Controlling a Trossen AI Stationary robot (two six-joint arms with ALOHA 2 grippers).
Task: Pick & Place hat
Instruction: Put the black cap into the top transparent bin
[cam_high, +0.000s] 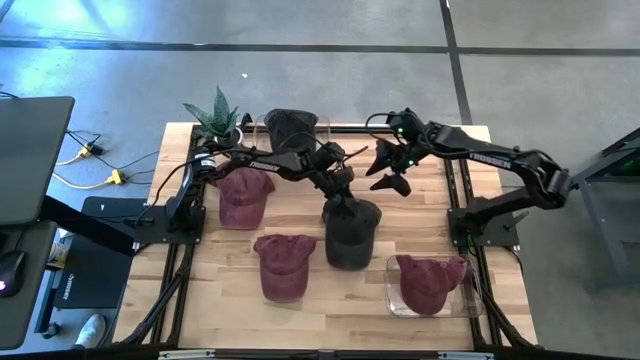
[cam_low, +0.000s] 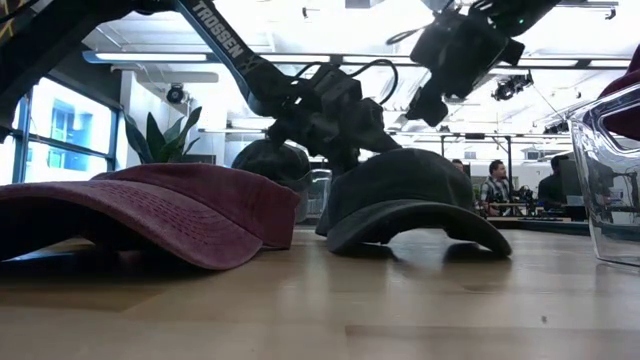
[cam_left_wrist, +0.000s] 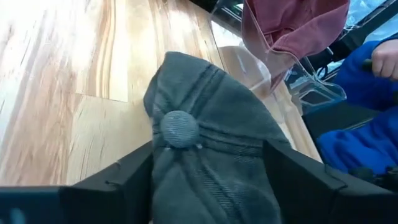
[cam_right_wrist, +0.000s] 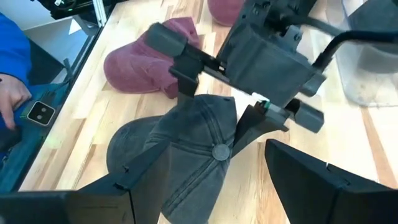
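The dark grey hat (cam_high: 352, 235) sits near the table's middle, its brim (cam_low: 420, 225) on the wood. My left gripper (cam_high: 338, 192) reaches in from the far left, and the hat's crown (cam_left_wrist: 205, 168) fills the gap between its fingers. The right wrist view shows the left gripper (cam_right_wrist: 217, 106) over the creased crown (cam_right_wrist: 199, 134). My right gripper (cam_high: 392, 170) hangs open in the air just beyond the hat's far side, touching nothing. Its fingers (cam_right_wrist: 143, 174) frame the hat from above. My left gripper is closing on the dark grey hat at the top of its crown, beside the button (cam_left_wrist: 179, 127), with one finger (cam_left_wrist: 127, 177) on each side. It comes slanting down from the far side. The crown cloth is creased between the fingers. The brim (cam_right_wrist: 130, 152) lies on the table.
Two maroon hats (cam_high: 243, 195) (cam_high: 283, 262) lie on the table left of the grey one. A third maroon hat sits in a clear bin (cam_high: 470, 290) at the near right. Another dark hat fills a clear bin (cam_high: 292, 125) at the far edge, beside a plant (cam_high: 218, 115). A person in blue (cam_left_wrist: 373, 93) stands nearby.
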